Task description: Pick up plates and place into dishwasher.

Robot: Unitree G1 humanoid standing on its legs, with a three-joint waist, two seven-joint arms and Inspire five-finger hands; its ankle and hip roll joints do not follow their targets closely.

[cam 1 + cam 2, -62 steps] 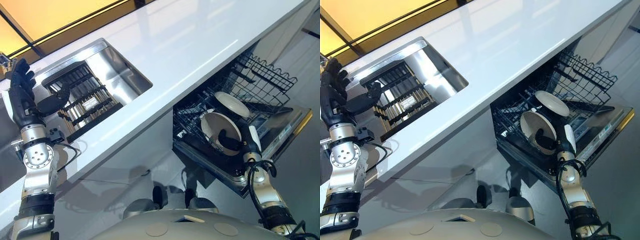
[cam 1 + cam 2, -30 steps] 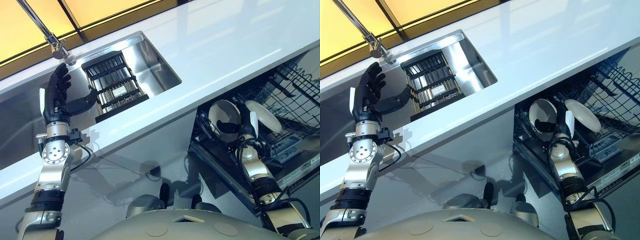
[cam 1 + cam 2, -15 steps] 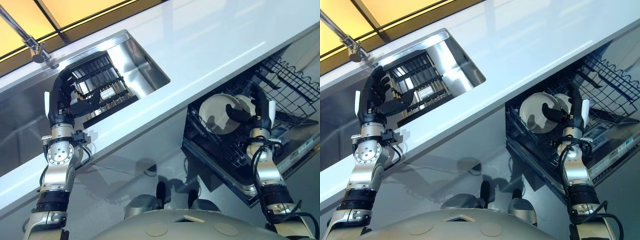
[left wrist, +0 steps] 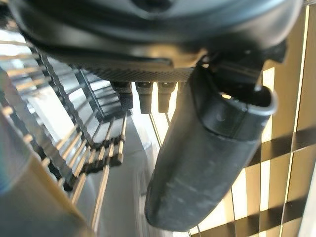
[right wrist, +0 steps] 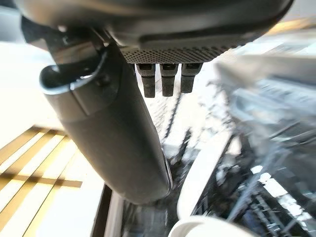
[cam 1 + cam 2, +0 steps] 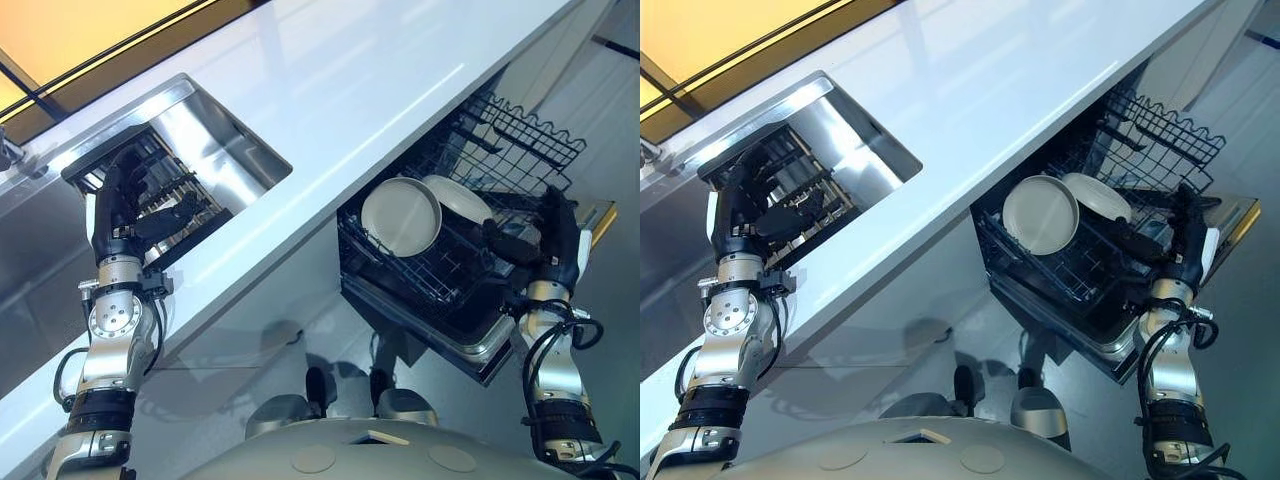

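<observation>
Two white plates, a front plate (image 6: 400,215) and a rear plate (image 6: 458,198), stand on edge in the dishwasher's lower rack (image 6: 520,140), under the white tabletop (image 6: 370,70). The right hand (image 6: 552,240) hangs just beside them, fingers straight, holding nothing. The left hand (image 6: 125,210) is raised, spread, over the sink's dark dish rack (image 6: 190,200).

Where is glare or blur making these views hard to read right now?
Left eye view: glare streaks the white countertop and the sink wall. Right wrist view: the dishwasher rack and plates past the right hand are blurred. Left wrist view: the rack beyond the left hand is soft.
</observation>
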